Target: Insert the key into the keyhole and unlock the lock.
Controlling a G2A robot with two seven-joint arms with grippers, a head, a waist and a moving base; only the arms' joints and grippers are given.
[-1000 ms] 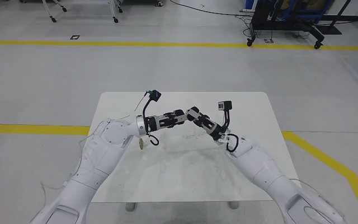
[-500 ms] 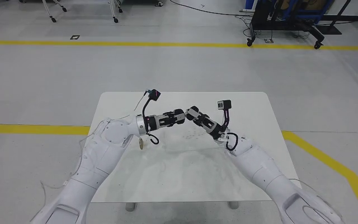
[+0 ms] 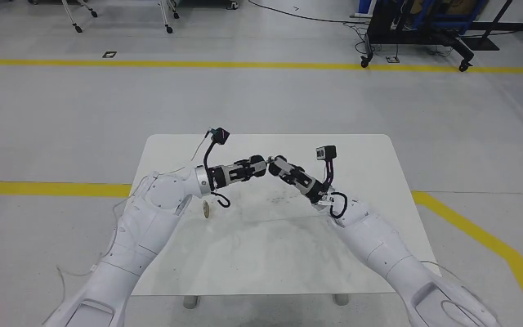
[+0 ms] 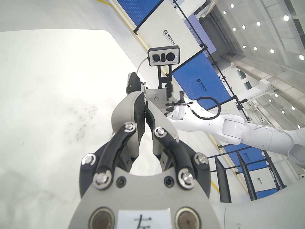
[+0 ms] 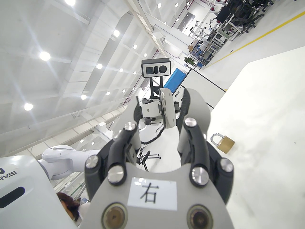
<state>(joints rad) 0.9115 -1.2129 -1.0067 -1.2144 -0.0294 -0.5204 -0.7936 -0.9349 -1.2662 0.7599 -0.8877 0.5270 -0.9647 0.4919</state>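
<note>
A brass padlock [image 3: 207, 209] with a silver shackle lies on the white table [image 3: 359, 155], beside the left arm; it is also the padlock [image 5: 224, 143] on the tabletop in the right wrist view. Both grippers nearly meet in the air above the table's middle. My left gripper [image 3: 257, 164] [image 4: 144, 100] has its pads pressed together; I cannot make out a key between them. My right gripper [image 3: 275, 163] [image 5: 163, 98] is open, and its fingers [image 5: 190, 106] face the tips of the left gripper's fingers [image 5: 166, 110].
The tabletop [image 4: 47, 84] carries a few faint scuff marks. Yellow floor lines [image 3: 245, 63] run behind and beside the table. A dark wheeled frame [image 3: 417, 33] stands far off at the back right.
Both arms have shifted slightly toward the far left. The right gripper has opened, and its fingers face the left gripper's tips. The padlock has not moved.
</note>
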